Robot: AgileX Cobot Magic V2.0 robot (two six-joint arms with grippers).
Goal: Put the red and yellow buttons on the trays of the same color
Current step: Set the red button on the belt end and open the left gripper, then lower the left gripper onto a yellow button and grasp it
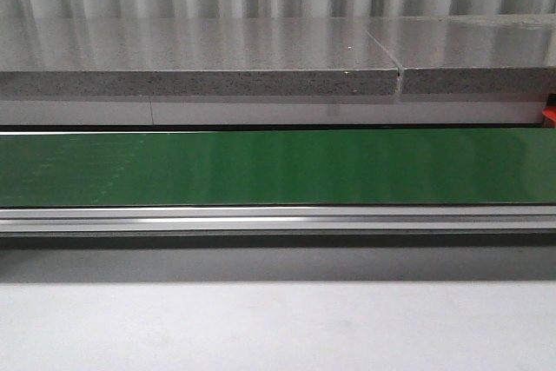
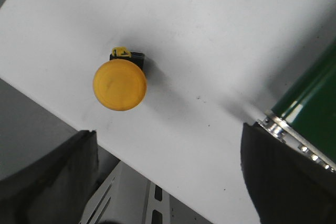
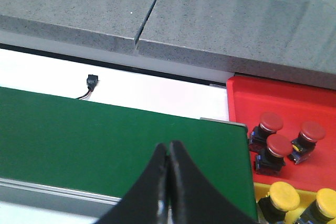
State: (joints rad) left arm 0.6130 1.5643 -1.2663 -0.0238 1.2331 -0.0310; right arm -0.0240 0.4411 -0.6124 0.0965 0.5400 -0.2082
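A yellow button (image 2: 119, 84) with a black base stands on the white table surface (image 2: 210, 45) in the left wrist view. My left gripper (image 2: 168, 174) is open above it, the button lying beyond and apart from the wide-spread fingers. My right gripper (image 3: 168, 148) is shut with nothing in it, hovering over the green conveyor belt (image 3: 105, 135). In the right wrist view a red tray (image 3: 294, 95) past the belt's end holds three red buttons (image 3: 279, 145), and two yellow buttons (image 3: 283, 195) sit on a yellow tray (image 3: 261, 188) beside it. No gripper shows in the front view.
The green belt (image 1: 278, 167) runs across the front view with an aluminium rail (image 1: 278, 219) along its near side. A grey stone shelf (image 1: 200, 67) lies behind it. A small black connector with wires (image 3: 92, 81) rests on the white strip behind the belt.
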